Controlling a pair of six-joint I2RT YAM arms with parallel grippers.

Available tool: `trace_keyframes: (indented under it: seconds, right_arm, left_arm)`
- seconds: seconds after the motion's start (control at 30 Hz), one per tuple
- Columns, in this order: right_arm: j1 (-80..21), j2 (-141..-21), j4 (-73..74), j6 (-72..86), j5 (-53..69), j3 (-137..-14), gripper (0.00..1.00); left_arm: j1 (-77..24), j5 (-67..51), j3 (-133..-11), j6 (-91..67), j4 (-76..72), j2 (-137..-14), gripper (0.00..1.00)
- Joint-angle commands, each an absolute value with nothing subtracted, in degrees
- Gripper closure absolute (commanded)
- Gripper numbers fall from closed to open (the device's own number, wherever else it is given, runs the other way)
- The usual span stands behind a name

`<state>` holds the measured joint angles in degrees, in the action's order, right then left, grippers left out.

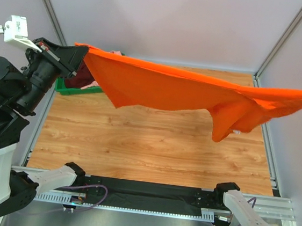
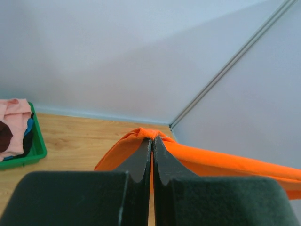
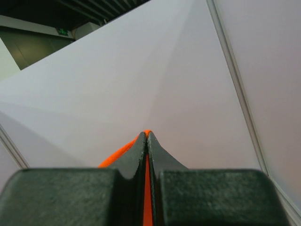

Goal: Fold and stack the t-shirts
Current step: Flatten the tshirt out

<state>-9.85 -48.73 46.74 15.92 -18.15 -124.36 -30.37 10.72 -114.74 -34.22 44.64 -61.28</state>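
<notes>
A bright orange t-shirt (image 1: pixel 170 88) hangs stretched in the air above the wooden table (image 1: pixel 147 150), sagging in the middle with a fold drooping at the right. My left gripper (image 1: pixel 80 53) is raised at the upper left and shut on one end of it. In the left wrist view, orange cloth (image 2: pixel 225 162) is bunched at the shut fingertips of the left gripper (image 2: pixel 153 139). My right gripper (image 3: pixel 147 134) is shut on orange cloth (image 3: pixel 117 155); in the top view it lies beyond the right edge. A dark maroon t-shirt (image 1: pixel 81 79) and a light pink t-shirt (image 2: pixel 14 113) lie in the bin.
A green plastic bin (image 2: pixel 40 148) stands at the table's back left corner, below my left arm. Pale walls with metal corner posts (image 1: pixel 280 40) close in the table at the back and sides. The arms' bases sit on a black rail (image 1: pixel 143 190) at the near edge.
</notes>
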Motion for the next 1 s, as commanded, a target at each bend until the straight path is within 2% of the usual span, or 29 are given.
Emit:
trace_keyframes:
  seconds: [0.0, 0.07, 0.17, 0.27, 0.33, 0.37, 0.43, 0.47, 0.53, 0.67, 0.83, 0.97]
  right_arm:
    - [-10.0, -48.7, 42.7, 13.4, -19.8, -121.0, 1.0]
    - [-10.0, -47.2, 40.1, 14.4, -17.8, -117.1, 1.0]
    - [-10.0, -45.3, 34.2, 15.6, -17.1, -104.3, 1.0]
    - [-9.9, -47.5, 25.2, 14.4, -17.8, -92.1, 1.0]
    - [-9.8, -51.3, 19.8, 13.8, -18.6, -87.9, 1.0]
    - [-9.8, -56.9, 20.6, 13.2, -18.7, -90.2, 1.0]
    - [-9.8, -62.7, 26.8, 12.5, -15.1, -106.6, 1.0]
    - [-9.8, -64.2, 31.6, 11.9, -13.9, -112.4, 1.0]
    - [-9.8, -64.4, 31.8, 11.5, -13.6, -118.6, 1.0]
    - [-9.8, -62.6, 31.7, 9.1, -13.6, -120.4, 1.0]
    - [-9.7, -58.0, 29.0, 10.5, -13.2, -114.7, 1.0]
    - [-9.8, -58.4, 29.8, 9.5, -14.1, -116.2, 1.0]
  left_arm:
    - [-30.4, 14.5, -114.7, -32.3, 43.2, -62.1, 1.0]
    - [-30.4, 14.5, -112.0, -32.3, 42.6, -62.1, 1.0]
    - [-30.4, 18.7, -106.8, -32.1, 41.8, -61.7, 1.0]
    - [-30.0, 25.5, -102.8, -29.0, 39.7, -65.3, 1.0]
    - [-27.8, 23.6, -106.0, -28.8, 41.5, -72.1, 1.0]
    - [-25.3, 22.2, -109.9, -30.1, 44.6, -74.9, 1.0]
    - [-25.0, 21.2, -121.1, -31.6, 50.4, -79.4, 1.0]
    - [-25.0, 20.7, -122.6, -31.4, 49.7, -78.8, 1.0]
    - [-25.0, 21.3, -124.2, -30.6, 46.3, -74.9, 1.0]
    - [-25.0, 22.4, -125.9, -27.7, 44.9, -70.8, 1.0]
    - [-25.0, 21.9, -120.1, -27.0, 42.5, -68.1, 1.0]
    - [-25.0, 22.1, -118.5, -26.3, 42.2, -67.6, 1.0]
